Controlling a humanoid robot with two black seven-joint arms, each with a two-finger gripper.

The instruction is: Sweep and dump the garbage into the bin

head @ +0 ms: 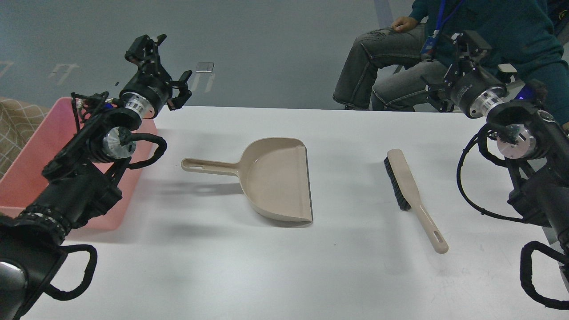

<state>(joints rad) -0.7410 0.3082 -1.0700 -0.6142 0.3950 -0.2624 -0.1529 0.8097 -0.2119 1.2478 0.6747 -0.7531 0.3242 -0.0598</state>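
The pink bin point(31, 164) stands at the table's left edge, partly hidden by my left arm. No yellow chunk or off-white stick shows anywhere; the bin's inside is mostly hidden. The beige dustpan point(278, 182) lies empty in the middle of the table, its handle pointing left. A beige brush with black bristles point(411, 195) lies to its right. My left gripper point(163, 63) is open and empty, raised above the bin's far right corner. My right gripper point(452, 66) is open and empty, raised over the table's far right edge.
A person in dark green point(444, 40) sits just behind the table's far right edge, close to my right gripper. The white table point(222, 266) ends at a grey floor beyond. A beige checked cloth point(13, 124) lies left of the bin.
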